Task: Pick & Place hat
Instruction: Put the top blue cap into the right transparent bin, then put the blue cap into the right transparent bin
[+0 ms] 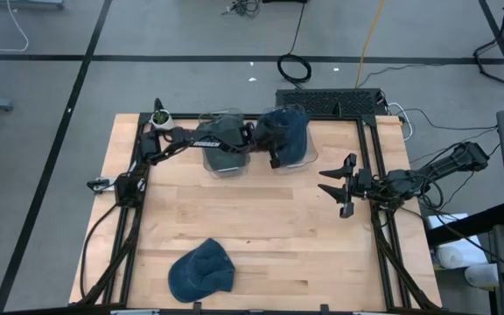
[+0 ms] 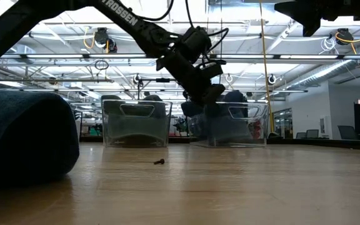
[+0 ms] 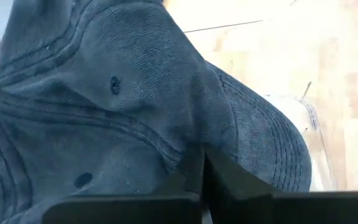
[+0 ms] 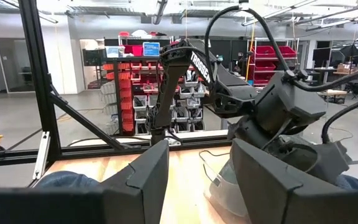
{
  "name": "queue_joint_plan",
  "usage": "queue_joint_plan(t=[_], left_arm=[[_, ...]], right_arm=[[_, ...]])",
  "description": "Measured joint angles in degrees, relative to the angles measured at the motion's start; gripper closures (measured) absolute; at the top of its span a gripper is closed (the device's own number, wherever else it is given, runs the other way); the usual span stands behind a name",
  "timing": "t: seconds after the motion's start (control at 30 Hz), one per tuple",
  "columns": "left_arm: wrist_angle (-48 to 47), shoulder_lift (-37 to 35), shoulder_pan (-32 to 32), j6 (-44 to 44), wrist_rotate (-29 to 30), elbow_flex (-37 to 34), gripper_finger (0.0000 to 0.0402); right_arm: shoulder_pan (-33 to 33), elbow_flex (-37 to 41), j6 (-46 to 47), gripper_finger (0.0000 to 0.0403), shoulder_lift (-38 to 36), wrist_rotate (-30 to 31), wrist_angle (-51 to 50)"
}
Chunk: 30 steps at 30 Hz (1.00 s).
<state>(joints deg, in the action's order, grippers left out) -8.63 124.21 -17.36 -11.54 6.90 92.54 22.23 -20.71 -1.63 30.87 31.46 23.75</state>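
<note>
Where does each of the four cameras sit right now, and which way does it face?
High view: overhead, straight down; both arms, the left gripper holding a hat over a clear bin, the right gripper open.
Low view: table height, level across the wood; left arm, both bins.
Left wrist view: on the left arm, filled by the held hat.
Right wrist view: on the right arm, facing the left arm.
Shared: high and left wrist views both show the held hat.
</note>
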Motion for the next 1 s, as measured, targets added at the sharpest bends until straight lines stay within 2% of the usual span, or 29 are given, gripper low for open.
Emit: queue_joint_plan(t=[0.17,0.37,0.47,0.83,1.0], left_arm=[[4.34,-1.59,2.55,-5.68,2.83,-0.27,0.0375],[8.49,-5.13,5.41,-11.74,10.21,0.49,0.0358],[7.67,-7.45,6.88,-12.29,13.41,0.34,0.0356],[-10.02,-21.33,16.62,-15.19,14.79,0.45,0.0355],[-18.37,-27.63,22.24,-11.98,15.96,0.45,0.0355]], right_arm=[[-0.01,0.02,-0.09,0.0239,0.02,0.0,-0.04],[0.0,0.07,-0.11,0.0239,0.13,0.0,-0.47],[-0.01,0.07,0.34,0.0239,0.47,0.11,-0.39],[0.01,0.09,0.75,0.0239,0.81,0.04,-0.42],[0.01,0.09,0.94,0.0239,0.81,0.02,-0.42]])
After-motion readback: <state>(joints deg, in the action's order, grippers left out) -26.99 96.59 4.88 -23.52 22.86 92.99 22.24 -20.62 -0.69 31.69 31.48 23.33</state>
